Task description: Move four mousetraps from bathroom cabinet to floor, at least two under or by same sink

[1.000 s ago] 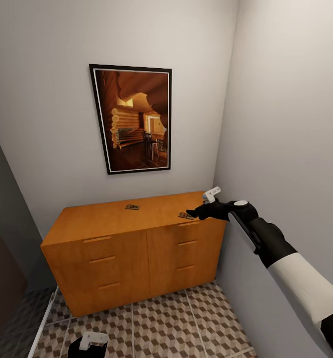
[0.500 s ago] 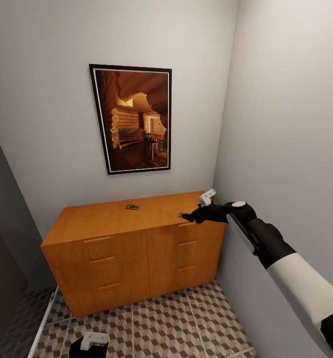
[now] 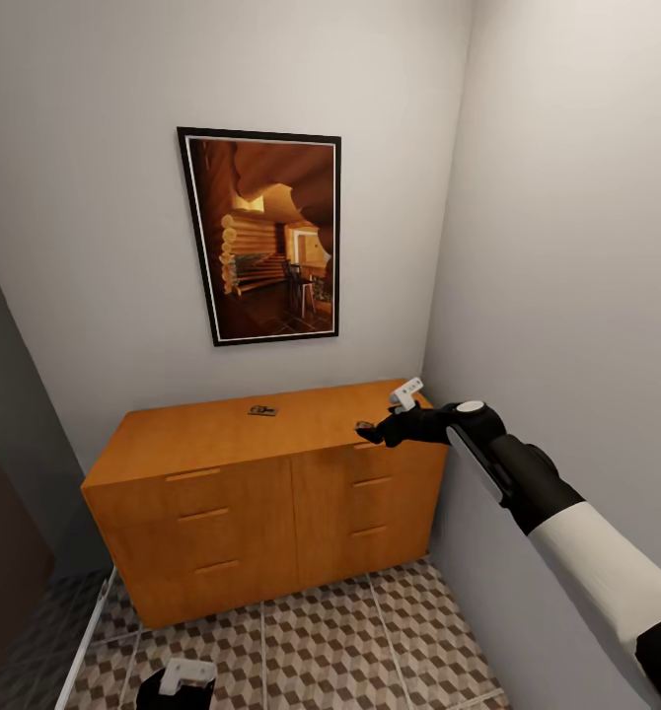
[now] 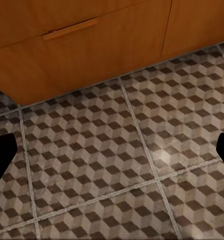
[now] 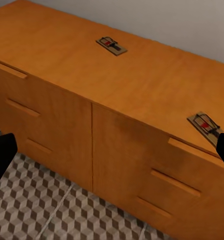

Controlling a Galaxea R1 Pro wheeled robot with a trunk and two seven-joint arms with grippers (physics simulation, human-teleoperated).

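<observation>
Right gripper (image 3: 368,430) edged left | over mousetrap (image 5: 205,124) | cabinet (image 3: 222,463) edge

Pale grey walls (image 3: 557,197) meeting in a corner at 1 o'clock, framed log-cabin picture (image 3: 263,237) at 12, dark doorway edge (image 3: 0,513) at 8.

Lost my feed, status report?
Right end effector open, at near mousetrap. Far mousetrap on cabinet top. Left end effector open above floor.

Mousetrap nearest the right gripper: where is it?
That mousetrap lies on the cabinet top's front right edge, just ahead of the right gripper; another mousetrap sits mid-top.
</observation>
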